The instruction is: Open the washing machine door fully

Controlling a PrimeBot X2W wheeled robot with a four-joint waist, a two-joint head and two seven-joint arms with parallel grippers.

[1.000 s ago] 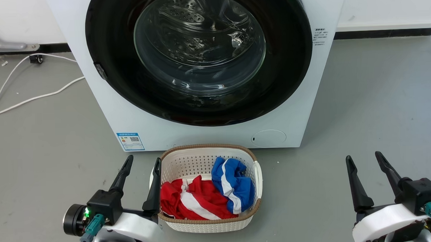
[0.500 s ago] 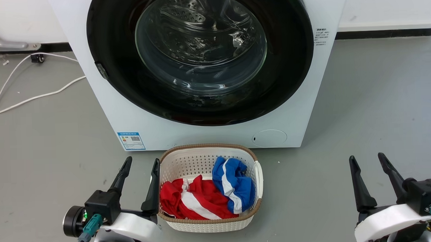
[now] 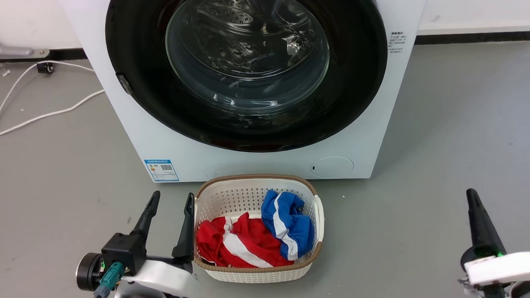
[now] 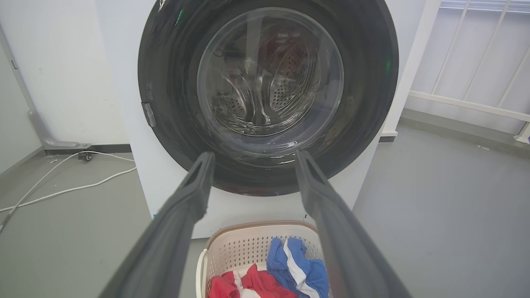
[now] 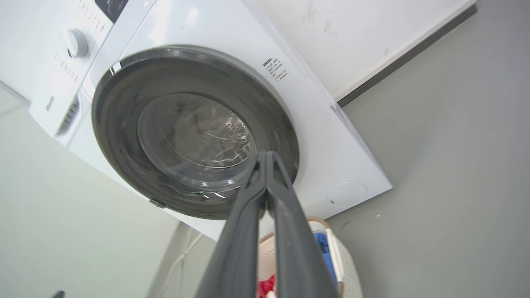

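Note:
The white washing machine (image 3: 248,165) fills the upper middle of the head view. Its door (image 3: 246,66), a glossy black disc with a clear glass bowl, lies flat against the front. A small latch (image 3: 124,83) sits on the disc's left rim. My left gripper (image 3: 172,198) is open at the lower left, beside the basket and well short of the machine. In the left wrist view the left gripper (image 4: 252,155) frames the door (image 4: 269,91). My right gripper (image 3: 471,194) is low at the right, fingers pressed together. In the right wrist view the right gripper (image 5: 265,154) is shut on nothing, pointing at the door (image 5: 194,132).
A white perforated laundry basket (image 3: 255,178) with red and blue clothes stands on the grey floor right in front of the machine. White cables (image 3: 39,117) trail across the floor at the left. A white railing (image 4: 476,103) stands to the machine's right.
My right gripper has shut its fingers, turned at the wrist and shifted right and lower. The left gripper has hardly moved. The door stays as it was.

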